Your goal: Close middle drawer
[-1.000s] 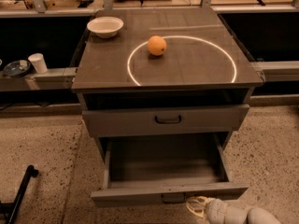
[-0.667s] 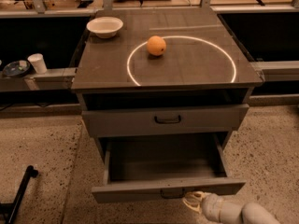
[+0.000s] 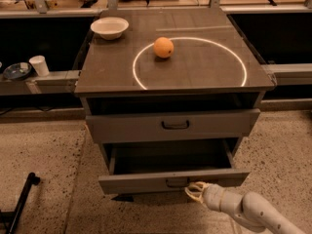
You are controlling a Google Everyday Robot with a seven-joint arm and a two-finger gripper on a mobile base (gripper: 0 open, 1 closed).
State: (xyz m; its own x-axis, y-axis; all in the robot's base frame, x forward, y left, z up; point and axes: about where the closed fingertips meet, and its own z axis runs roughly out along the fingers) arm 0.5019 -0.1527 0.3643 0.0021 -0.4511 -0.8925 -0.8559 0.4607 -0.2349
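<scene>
The middle drawer (image 3: 146, 183) is a grey drawer standing part way out of the cabinet, its deep box open and dark inside. Its long flat front panel carries a small black pull handle (image 3: 176, 183) at the centre. My gripper (image 3: 195, 191) comes in from the lower right on a white arm and sits against the front panel, just right of and below the handle. The top drawer (image 3: 175, 126) above it stands slightly out. The lowest drawer is hidden beneath the middle one.
On the cabinet top (image 3: 117, 72) lie an orange (image 3: 163, 47) inside a white ring and a white bowl (image 3: 109, 27) at the back left. A paper cup (image 3: 39, 65) and a dish (image 3: 16, 71) stand on the left ledge. A black pole (image 3: 22, 204) lies on the floor at lower left.
The middle drawer has slid further into the cabinet. My gripper has moved forward with its front panel, staying near the handle.
</scene>
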